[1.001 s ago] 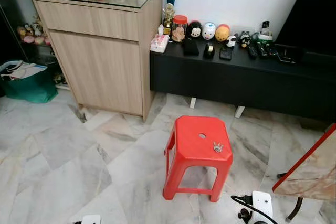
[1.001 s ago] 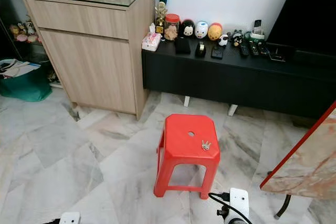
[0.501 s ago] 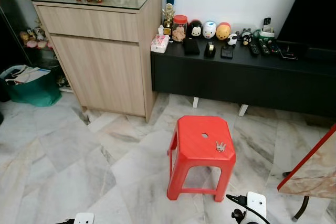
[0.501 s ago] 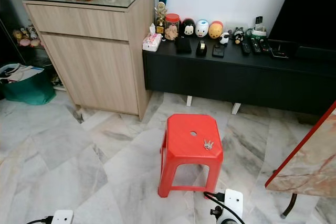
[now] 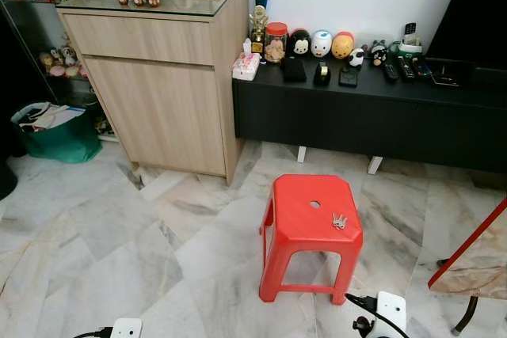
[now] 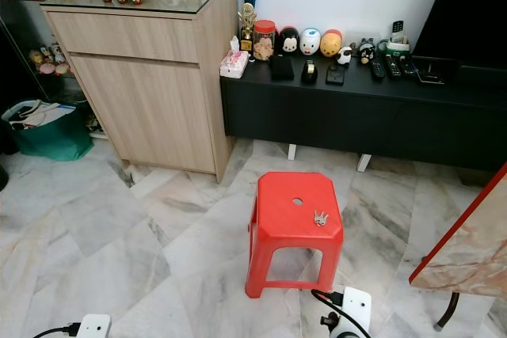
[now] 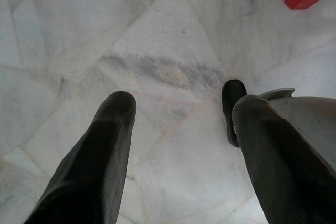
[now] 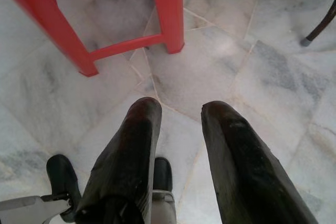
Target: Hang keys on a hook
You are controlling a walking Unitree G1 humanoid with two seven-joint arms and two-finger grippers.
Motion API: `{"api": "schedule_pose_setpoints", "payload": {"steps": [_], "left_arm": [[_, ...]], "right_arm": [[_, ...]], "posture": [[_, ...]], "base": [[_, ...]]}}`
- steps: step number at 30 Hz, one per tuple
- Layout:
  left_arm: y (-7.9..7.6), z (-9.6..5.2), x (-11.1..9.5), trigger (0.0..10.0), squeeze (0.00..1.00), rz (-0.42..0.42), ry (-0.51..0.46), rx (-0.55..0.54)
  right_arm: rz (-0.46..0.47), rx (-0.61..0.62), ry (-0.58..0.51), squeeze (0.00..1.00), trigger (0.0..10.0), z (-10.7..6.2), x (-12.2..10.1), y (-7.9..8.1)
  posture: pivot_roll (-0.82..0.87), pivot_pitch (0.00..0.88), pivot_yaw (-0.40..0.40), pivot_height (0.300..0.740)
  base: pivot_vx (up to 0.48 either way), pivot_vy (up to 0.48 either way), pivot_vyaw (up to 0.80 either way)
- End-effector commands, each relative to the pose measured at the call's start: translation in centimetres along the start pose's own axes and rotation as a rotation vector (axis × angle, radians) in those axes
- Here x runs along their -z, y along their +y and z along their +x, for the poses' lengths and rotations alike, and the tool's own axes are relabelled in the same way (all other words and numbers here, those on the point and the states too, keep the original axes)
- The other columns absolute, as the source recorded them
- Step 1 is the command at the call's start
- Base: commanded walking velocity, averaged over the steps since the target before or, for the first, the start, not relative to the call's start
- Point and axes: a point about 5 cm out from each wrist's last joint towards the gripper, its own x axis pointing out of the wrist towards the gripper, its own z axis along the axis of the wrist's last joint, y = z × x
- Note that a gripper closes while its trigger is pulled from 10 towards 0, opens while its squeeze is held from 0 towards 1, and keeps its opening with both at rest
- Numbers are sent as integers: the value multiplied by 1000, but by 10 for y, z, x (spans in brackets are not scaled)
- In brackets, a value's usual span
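Keys [image 5: 339,221] lie near stool [image 5: 305,219] right edge | bare marble floor [image 5: 95,251] spreads left | left gripper [image 7: 178,124] and right gripper [image 8: 181,124] hang over floor, fingers apart, empty

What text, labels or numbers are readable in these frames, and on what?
None can be read.
Tissue box on the black TV console: print too small to read.
Jar with the red lid: any label is blurred.
Remotes: button markings too small.
Keys on the red stool: no marking can be made out.
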Motion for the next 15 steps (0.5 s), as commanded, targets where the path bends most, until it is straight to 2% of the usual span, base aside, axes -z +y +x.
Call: {"api": "schedule_pose_setpoints", "payload": {"steps": [1, 11, 15], "left_arm": [[-1, 0, 4, 10000, 0, 8, 25, -1], [-1, 0, 3, 10000, 0, 10, 25, -3], [0, 0, 3, 10000, 0, 16, 25, -4]], "right_arm": [[-11, -2, 9, 0, 10000, 0, 2, -1], [-20, -9, -3, 0, 10000, 0, 1, 1], [-56, -18, -10, 0, 10000, 0, -1, 3]], "posture": [[148, 0, -25, 740], [147, 0, -25, 740], [145, 0, -23, 740]], "base": [[251, 0, 0], [270, 0, 0], [279, 0, 0]]}}
